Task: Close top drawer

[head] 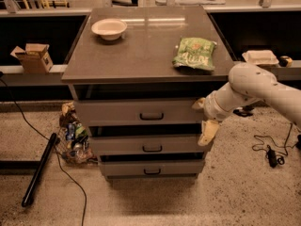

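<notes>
The right end of the top drawer (136, 111) is hidden behind the gripper (203, 119), which sits at centre right of the frame against that end of the drawer front. Its two pale fingers (208, 132) stand wide apart, one above the other, holding nothing. The white arm (254, 86) runs off the right edge, so its base is cut off. The top drawer is in the middle of the frame, just under the cabinet top (141, 55), with a dark gap above its front; what is inside the gap cannot be made out. Its black handle (151, 116) is in plain view. A green bag (194, 54) on the cabinet top carries pale lettering too blurred to read. The cardboard box (33, 58) at upper left shows no readable marking. A white bowl (109, 28) sits near the top's far left corner
</notes>
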{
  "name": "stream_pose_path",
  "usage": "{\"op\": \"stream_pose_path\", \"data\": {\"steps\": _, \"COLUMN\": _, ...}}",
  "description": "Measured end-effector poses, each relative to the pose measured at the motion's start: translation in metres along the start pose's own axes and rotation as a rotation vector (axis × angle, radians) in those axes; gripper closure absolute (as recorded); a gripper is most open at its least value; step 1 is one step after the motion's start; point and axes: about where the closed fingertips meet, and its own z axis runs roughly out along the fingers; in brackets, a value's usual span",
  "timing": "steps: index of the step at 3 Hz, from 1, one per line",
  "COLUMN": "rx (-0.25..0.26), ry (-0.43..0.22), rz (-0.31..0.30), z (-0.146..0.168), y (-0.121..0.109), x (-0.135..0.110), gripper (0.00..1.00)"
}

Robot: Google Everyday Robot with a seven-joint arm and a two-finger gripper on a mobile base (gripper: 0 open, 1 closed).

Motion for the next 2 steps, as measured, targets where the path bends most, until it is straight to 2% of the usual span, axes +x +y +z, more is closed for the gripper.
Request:
{"op": "stream_pose_path", "data": {"steps": 1, "rx": 0.000, "ry": 0.000, "rz": 0.000, "z": -0.001, "y": 0.006, "x": 0.000, "gripper": 0.00}}
{"op": "stream_pose_path", "data": {"steps": 2, "rx": 0.007, "ry": 0.012, "rz": 0.046, "z": -0.028, "y": 0.021, "x": 0.016, "gripper": 0.00}}
